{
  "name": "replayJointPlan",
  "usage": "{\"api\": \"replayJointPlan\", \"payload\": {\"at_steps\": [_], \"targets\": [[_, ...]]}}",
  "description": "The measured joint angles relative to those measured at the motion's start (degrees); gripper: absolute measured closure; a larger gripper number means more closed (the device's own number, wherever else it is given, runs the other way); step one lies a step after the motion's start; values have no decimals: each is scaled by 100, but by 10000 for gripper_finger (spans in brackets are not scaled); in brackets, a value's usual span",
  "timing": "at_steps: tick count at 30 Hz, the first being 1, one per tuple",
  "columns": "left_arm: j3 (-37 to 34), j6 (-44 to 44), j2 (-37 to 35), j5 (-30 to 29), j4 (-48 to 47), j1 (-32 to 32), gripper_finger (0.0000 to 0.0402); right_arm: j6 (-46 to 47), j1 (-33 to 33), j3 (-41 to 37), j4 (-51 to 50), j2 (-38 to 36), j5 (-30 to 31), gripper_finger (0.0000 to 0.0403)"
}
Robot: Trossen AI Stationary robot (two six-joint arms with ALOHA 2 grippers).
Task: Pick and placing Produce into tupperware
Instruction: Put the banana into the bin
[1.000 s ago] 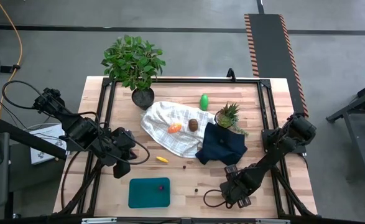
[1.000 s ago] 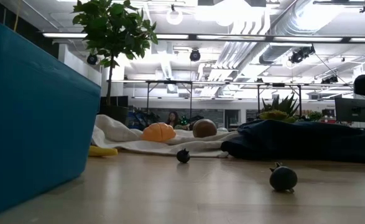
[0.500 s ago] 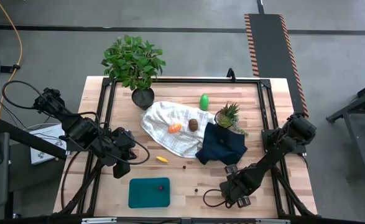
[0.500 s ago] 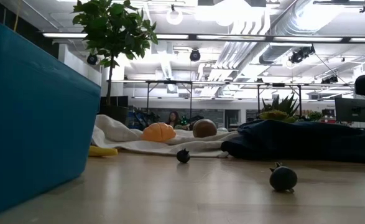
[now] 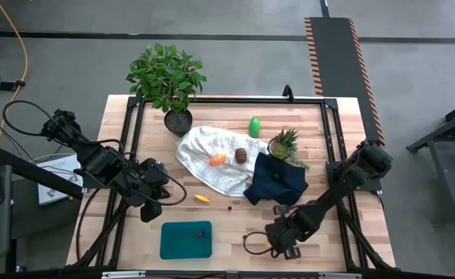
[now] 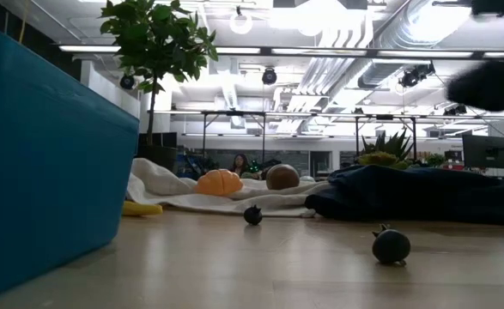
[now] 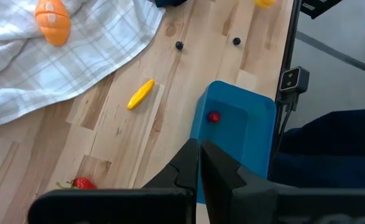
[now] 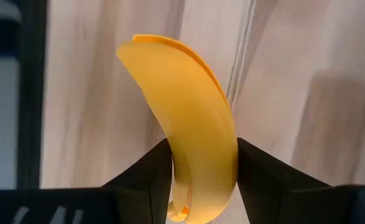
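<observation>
While the right gripper (image 8: 204, 163) pinched the banana (image 8: 185, 124) between its 2 fingers near the table's front edge, the tub (image 5: 186, 239) lay to that gripper's left along the same front strip, with bare wood between them. The banana's long axis ran straight out from the jaws in the wrist view, so the coming move would likely be a sideways carry toward the tub, then a drop with the banana laid along the tub's longer side. The right arm was the one committed; the left gripper (image 7: 199, 163) hovered just behind the tub with its fingers pressed together and nothing in them, nearer the tub than the right but idle.

Counted from above: 1 tub, holding 1 small red piece (image 5: 201, 232). Outside it lay 1 held banana, 1 small yellow piece (image 5: 202, 198) on the wood, 1 orange (image 5: 218, 160) and 1 kiwi (image 5: 242, 156) on the white cloth (image 5: 200, 151), 1 green pear (image 5: 254, 127) on the wood, 2 dark berries (image 5: 229, 208), and 1 strawberry (image 7: 81, 183) seen only from the left wrist. A pineapple-like piece (image 5: 283, 145) stood at the navy cloth (image 5: 277, 184); whether it was produce or decoration could not be told.
</observation>
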Motion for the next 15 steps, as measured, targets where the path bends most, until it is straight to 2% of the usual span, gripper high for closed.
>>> {"api": "replayJointPlan", "payload": {"at_steps": [6, 15], "targets": [[0, 232, 0, -93, 1, 0, 396, -79, -404, 681, -25, 0, 448, 264], [0, 1091, 0, -408, 3, 4, 391, -222, -1014, 1626, -435, 0, 1000, 264]]}}
